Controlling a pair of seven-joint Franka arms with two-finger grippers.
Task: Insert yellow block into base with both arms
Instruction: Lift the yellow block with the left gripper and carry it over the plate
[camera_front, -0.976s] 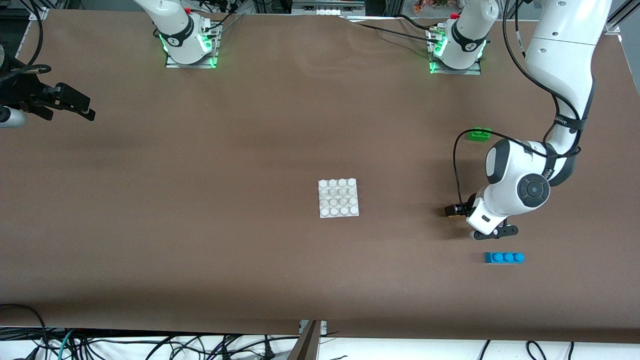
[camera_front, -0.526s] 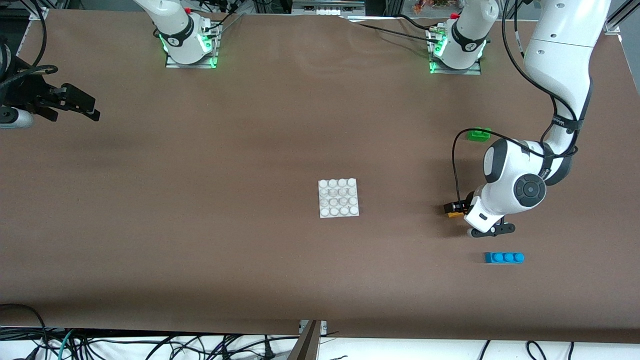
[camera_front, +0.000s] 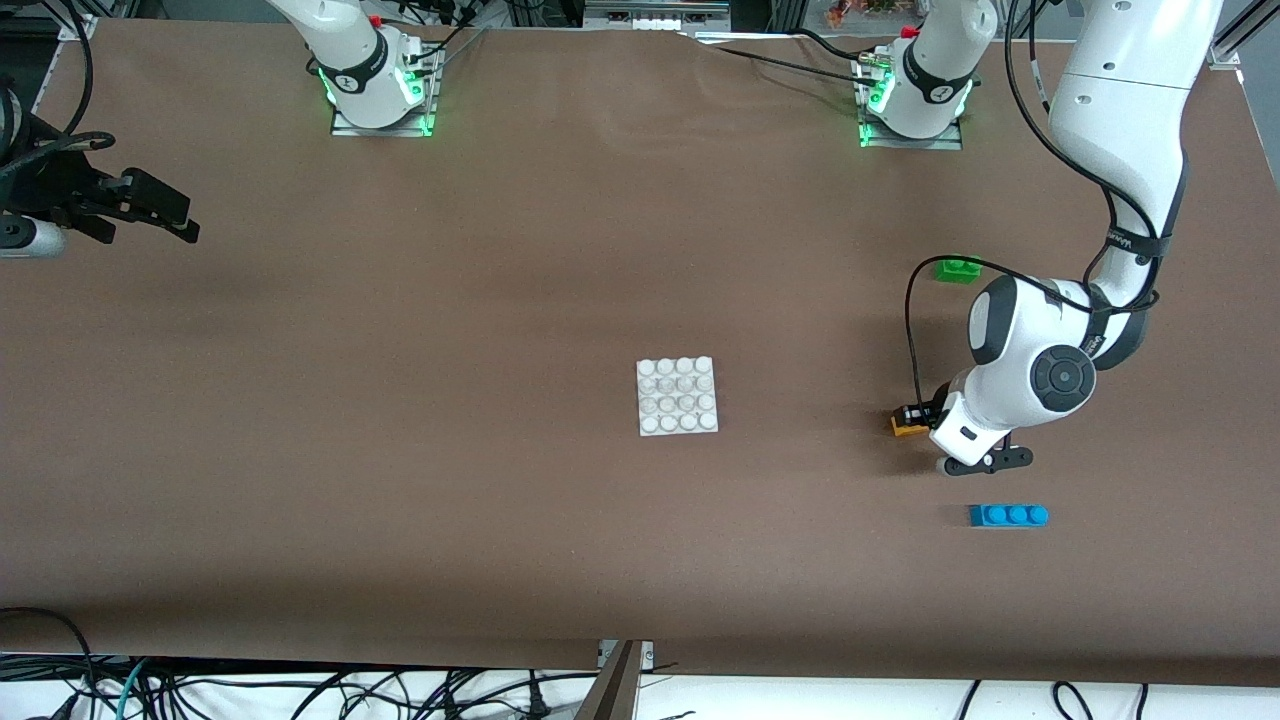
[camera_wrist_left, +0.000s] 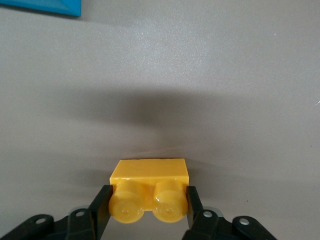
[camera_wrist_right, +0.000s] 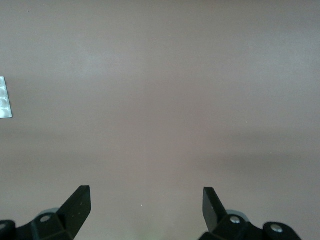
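Note:
The yellow block (camera_front: 909, 429) is at the left arm's end of the table, between the fingers of my left gripper (camera_front: 912, 418). In the left wrist view the block (camera_wrist_left: 149, 175) sits with its two studs between the black fingertips (camera_wrist_left: 101, 200), which touch it on both sides. The white base (camera_front: 677, 395) lies flat near the table's middle, apart from both grippers. My right gripper (camera_front: 165, 214) hangs open and empty over the right arm's end of the table. In the right wrist view (camera_wrist_right: 145, 200) it shows only bare table and an edge of the base (camera_wrist_right: 4, 97).
A blue three-stud brick (camera_front: 1008, 515) lies nearer the front camera than the left gripper; its corner shows in the left wrist view (camera_wrist_left: 40, 6). A green brick (camera_front: 957, 268) lies farther from the camera, beside the left arm. Brown table cloth spans between base and grippers.
The left wrist has shifted slightly and the yellow block now shows under its fingers, where less of it showed a second ago. The right gripper moved slightly toward the table's middle.

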